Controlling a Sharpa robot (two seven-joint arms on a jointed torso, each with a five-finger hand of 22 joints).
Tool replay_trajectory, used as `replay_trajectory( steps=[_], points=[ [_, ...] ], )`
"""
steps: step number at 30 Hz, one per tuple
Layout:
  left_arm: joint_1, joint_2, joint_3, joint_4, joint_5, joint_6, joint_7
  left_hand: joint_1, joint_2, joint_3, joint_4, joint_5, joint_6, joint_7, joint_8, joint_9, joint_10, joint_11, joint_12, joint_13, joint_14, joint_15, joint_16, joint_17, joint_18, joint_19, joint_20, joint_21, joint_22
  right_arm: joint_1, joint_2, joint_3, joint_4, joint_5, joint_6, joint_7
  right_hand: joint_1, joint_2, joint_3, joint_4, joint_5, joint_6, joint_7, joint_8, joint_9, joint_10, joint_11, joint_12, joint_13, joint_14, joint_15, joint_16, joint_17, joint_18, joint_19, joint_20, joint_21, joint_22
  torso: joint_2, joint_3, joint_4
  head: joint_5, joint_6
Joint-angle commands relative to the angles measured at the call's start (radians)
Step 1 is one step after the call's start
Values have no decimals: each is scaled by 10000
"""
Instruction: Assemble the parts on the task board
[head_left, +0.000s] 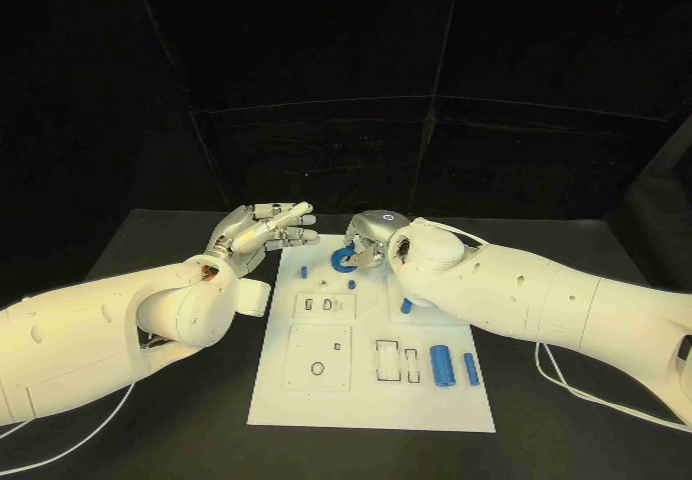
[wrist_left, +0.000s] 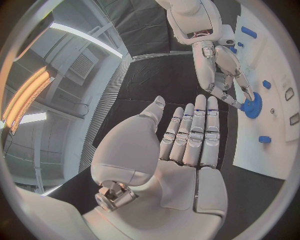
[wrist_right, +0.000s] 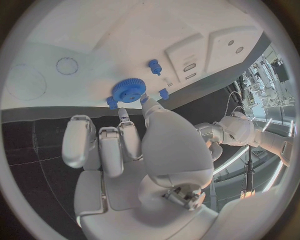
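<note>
Right hand is pinching the blue gear at the task board far edge; left hand is hovering beside it over bare table (fingers straight, holding nothing).

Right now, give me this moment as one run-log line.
right robot hand: pinching blue gear over task board far end | left robot hand: open, beside board | two blue cylinders: lying on board
</note>
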Motion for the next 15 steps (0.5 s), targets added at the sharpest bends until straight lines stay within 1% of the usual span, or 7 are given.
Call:
replay_trajectory(
  steps=[1, 5, 7, 10, 11, 13, 15],
  points=[
    [19, -3, 9, 25, -45, 137, 25, 6, 56, -31, -56, 19, 42, 17, -68, -4, 32, 11, -37, -1, -53, 4, -52, 13, 141, -2, 37, -31, -16, 22, 6, 3, 8, 340, 708, 329, -372, 53, -204, 316, 279, 34, -17, 16, 26, 23, 37, 8, 893, 883, 54, 80, 1917, -90, -13, 87, 68, 19, 0, 4, -9, 0, -6],
    [20, -7, 9, 25, -45, 144, 16, 6, 56, -31, -56, 19, 42, 17, -68, -4, 32, 11, -37, -1, -53, 4, -52, 13, 141, -2, 37, -31, -16, 23, -16, 3, 38, 495, 926, 420, -689, 139, -495, 587, 709, 149, -54, 35, 36, 63, 8, 62, 951, 894, 35, 104, 1968, -96, 4, 69, 94, 60, -1, 5, 3, -6, -21],
    [20, -9, 9, 26, -45, 148, 13, 6, 56, -31, -56, 19, 42, 17, -68, -4, 32, 11, -37, -1, -53, 4, -52, 13, 141, -2, 37, -31, -16, 23, -48, 3, 69, 544, 747, 426, -689, 198, -535, 611, 795, 191, -59, 44, 40, 80, 2, 85, 975, 895, 27, 106, 1972, -100, 11, 66, 102, 74, -1, 8, 4, -5, -15],
    [20, -13, 9, 28, -45, 155, 11, 6, 56, -31, -56, 19, 42, 17, -68, -4, 32, 11, -37, -1, -53, 4, -52, 13, 141, -2, 37, -31, -16, 22, -174, 4, 169, 617, 48, 513, -537, 291, -539, 539, 856, 253, -63, 51, 43, 165, -6, 192, 1075, 904, 19, 125, 2013, -119, 64, 58, 153, 176, -2, 8, -2, 1, -1],
    [20, -18, 9, 27, -45, 159, 10, 6, 56, -31, -56, 19, 42, 17, -68, -4, 32, 11, -37, -1, -53, 4, -52, 13, 141, -2, 37, -31, -16, 22, -289, 5, 258, 705, -404, 612, -411, 293, -542, 454, 883, 254, -59, 38, 37, 186, -6, 216, 1099, 905, 16, 126, 2015, -124, 78, 55, 167, 198, -6, 9, -6, 1, 6],
    [20, -31, 9, 21, -45, 162, 9, 6, 56, -31, -56, 19, 42, 17, -68, -4, 32, 11, -37, -1, -53, 4, -52, 13, 141, -2, 37, -31, -16, 22, -534, 7, 453, 945, -1068, 867, -268, 291, -542, 356, 926, 246, -48, 23, 31, 190, 1, 219, 1105, 902, 21, 121, 2002, -125, 84, 54, 174, 206, -10, 11, -20, -4, 33],
    [21, -56, 9, 12, -45, 162, 8, 6, 56, -31, -56, 19, 42, 17, -68, -4, 32, 11, -37, -1, -53, 4, -52, 13, 141, -2, 37, -31, -16, 22, -907, 9, 738, 1484, -1688, 1406, -65, 300, -524, 214, 987, 290, -44, 33, 35, 190, 3, 218, 1109, 891, 23, 101, 1955, -127, 88, 57, 181, 217, -12, 15, -47, 0, 61]
  ],
)
